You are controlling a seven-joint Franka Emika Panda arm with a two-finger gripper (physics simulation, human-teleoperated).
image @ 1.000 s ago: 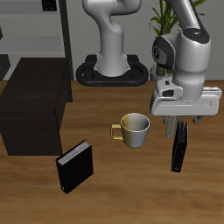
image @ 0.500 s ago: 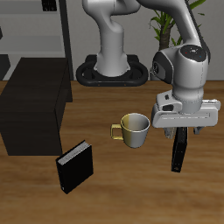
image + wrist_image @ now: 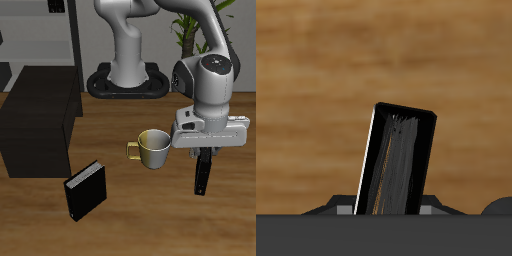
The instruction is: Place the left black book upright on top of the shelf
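The left black book (image 3: 203, 172) is slim and stands nearly upright on the wooden table, beside the mug. My gripper (image 3: 204, 153) is down over its top end, with the jaws on either side of it and closed against its covers. In the wrist view the book (image 3: 397, 160) runs out from between my fingers (image 3: 344, 208), leaning a little, with its pale page edge showing. The shelf (image 3: 40, 115) is the low matte-black cabinet across the table from the book, beyond the mug; nothing shows on its flat top.
A cream mug (image 3: 155, 148) stands close beside the gripper. A squarer black book with a white edge (image 3: 86, 192) stands near the table's front edge, in front of the shelf. A thin-framed dark rack (image 3: 62, 40) and the robot base (image 3: 125, 80) are at the back.
My gripper has come down over the top of the slim black book. The book's lower end has shifted slightly and it now stands a little straighter.
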